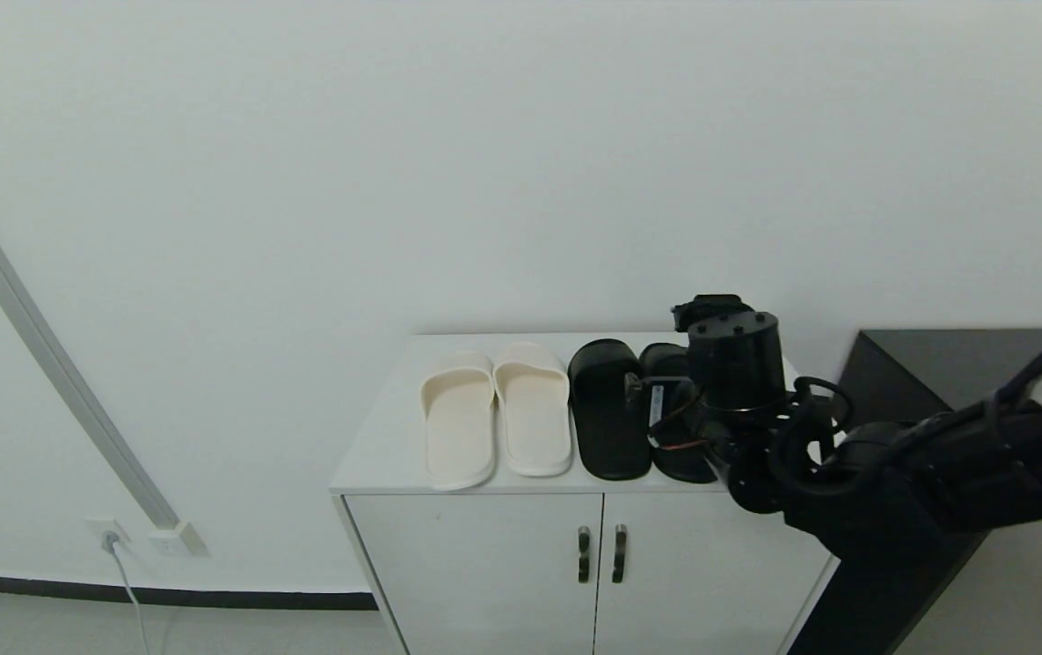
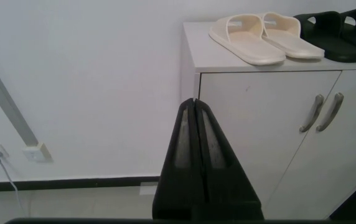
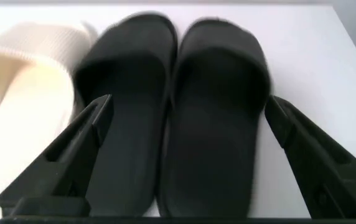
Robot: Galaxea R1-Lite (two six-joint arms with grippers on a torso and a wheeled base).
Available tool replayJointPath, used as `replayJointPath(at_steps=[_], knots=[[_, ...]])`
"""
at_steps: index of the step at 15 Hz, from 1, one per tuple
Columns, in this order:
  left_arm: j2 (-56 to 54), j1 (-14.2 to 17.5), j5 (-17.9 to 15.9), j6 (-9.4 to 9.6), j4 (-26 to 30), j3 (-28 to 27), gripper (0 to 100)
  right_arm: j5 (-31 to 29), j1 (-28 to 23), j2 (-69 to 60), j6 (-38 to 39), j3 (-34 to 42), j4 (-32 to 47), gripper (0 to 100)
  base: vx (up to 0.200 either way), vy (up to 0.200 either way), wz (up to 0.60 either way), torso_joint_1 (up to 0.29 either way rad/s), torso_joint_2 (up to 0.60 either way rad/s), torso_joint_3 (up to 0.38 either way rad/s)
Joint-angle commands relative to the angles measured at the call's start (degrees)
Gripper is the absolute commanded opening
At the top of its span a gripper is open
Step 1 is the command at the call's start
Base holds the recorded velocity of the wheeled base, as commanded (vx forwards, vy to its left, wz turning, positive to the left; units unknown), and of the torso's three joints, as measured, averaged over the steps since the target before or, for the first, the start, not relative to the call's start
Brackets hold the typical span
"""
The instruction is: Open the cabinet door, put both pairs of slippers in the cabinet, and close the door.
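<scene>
Two pairs of slippers on top of the closed cabinet, with the right gripper spread over the black pair.

The cream slippers (image 1: 530, 414) and the black slippers (image 1: 607, 414) lie side by side, toes to the wall, on the white cabinet (image 1: 484, 564), whose two doors are shut. The right arm (image 1: 739, 364) reaches over the cabinet's right end. The right gripper (image 3: 187, 106) is wide apart, one finger on each side of the black pair, holding nothing. The left gripper (image 2: 195, 106) sits low, left of the cabinet, fingers pressed together and empty.
</scene>
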State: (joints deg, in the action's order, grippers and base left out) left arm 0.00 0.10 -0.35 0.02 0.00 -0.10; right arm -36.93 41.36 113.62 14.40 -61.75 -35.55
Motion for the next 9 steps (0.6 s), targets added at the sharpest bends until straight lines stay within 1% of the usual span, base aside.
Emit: replayJointPath(at_steps=[1, 2, 4, 8, 9], knots=[[0.0, 0.0, 0.0, -0.02, 0.0, 0.0, 0, -1.0, -0.8, 8.5, -0.3, -7.2, -0.4, 100, 0.000, 0.000, 0.00, 0.000, 0.00, 0.000], [0.0, 0.0, 0.0, -0.02, 0.0, 0.0, 0, -1.0, -1.0, 9.2, -0.3, -8.0, -0.3, 100, 0.000, 0.000, 0.00, 0.000, 0.00, 0.000], [0.0, 0.0, 0.0, -0.02, 0.0, 0.0, 0, -0.8, -2.5, 13.2, -2.1, -12.3, -0.3, 100, 0.000, 0.000, 0.00, 0.000, 0.00, 0.000], [0.0, 0.0, 0.0, -0.02, 0.0, 0.0, 0, -0.2, -4.1, 15.6, -3.0, -15.7, 0.6, 100, 0.000, 0.000, 0.00, 0.000, 0.00, 0.000], [0.0, 0.0, 0.0, -0.02, 0.0, 0.0, 0, 0.8, -4.4, 16.1, -3.0, -17.0, 0.7, 100, 0.000, 0.000, 0.00, 0.000, 0.00, 0.000]])
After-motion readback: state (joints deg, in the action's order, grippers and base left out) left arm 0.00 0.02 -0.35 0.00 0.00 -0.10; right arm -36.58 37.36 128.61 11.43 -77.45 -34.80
